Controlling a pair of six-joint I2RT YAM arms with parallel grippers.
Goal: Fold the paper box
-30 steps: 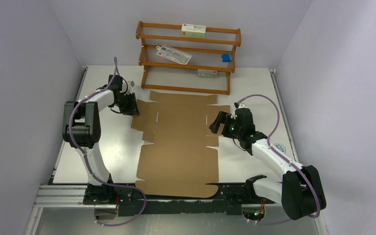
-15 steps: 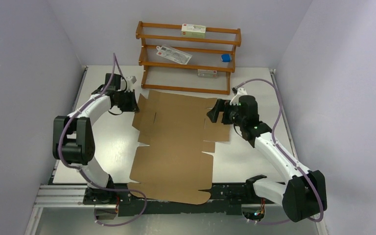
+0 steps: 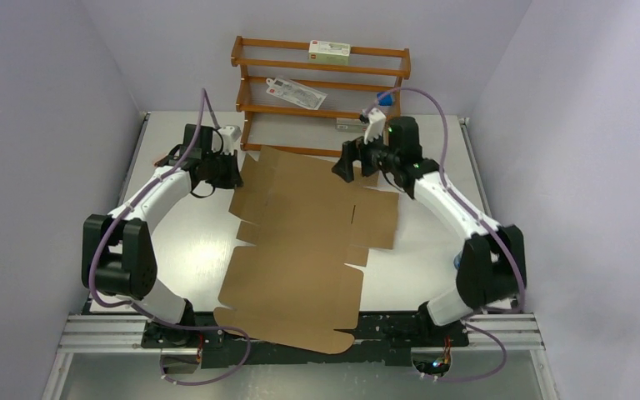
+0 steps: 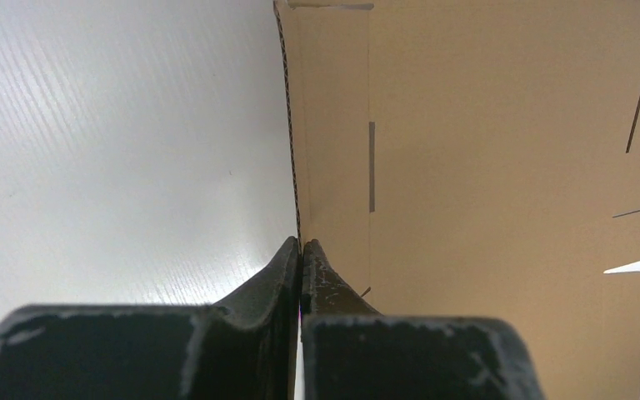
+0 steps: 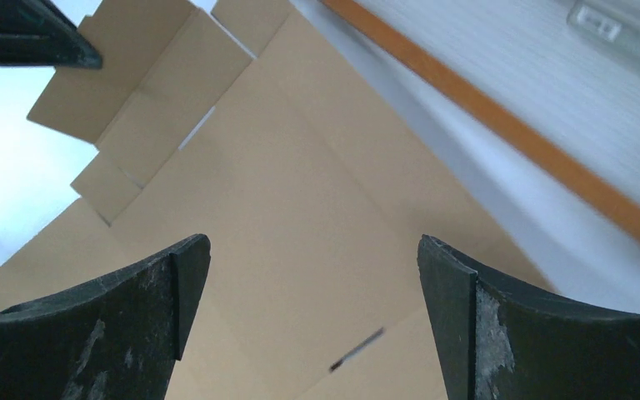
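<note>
So the paper box [image 3: 308, 242] is a big flat brown cardboard sheet sprawled across the middle of the top view. It sits a bit crooked on the white table [image 3: 187, 242]. Its near end reaches the rail at the bottom of the frame, and its far edge is just in front of the wooden rack [image 3: 321, 92] at the top.

The left gripper [image 3: 227, 171] is at the sheet's upper-left corner. In the left wrist view its fingers [image 4: 279, 271] are squeezed right together, with the corrugated edge of the cardboard running straight into the seam between them. So it's pinching the side flap by its edge, and that flap looks tipped up off the table.

The right gripper [image 3: 352, 162] is over the upper-right part of the sheet, close to the foot of the rack. In its own wrist view the fingers [image 5: 175, 267] are spread wide, with only cardboard showing between them. It isn't gripping anything, and the tips are well clear of the sheet.
</note>
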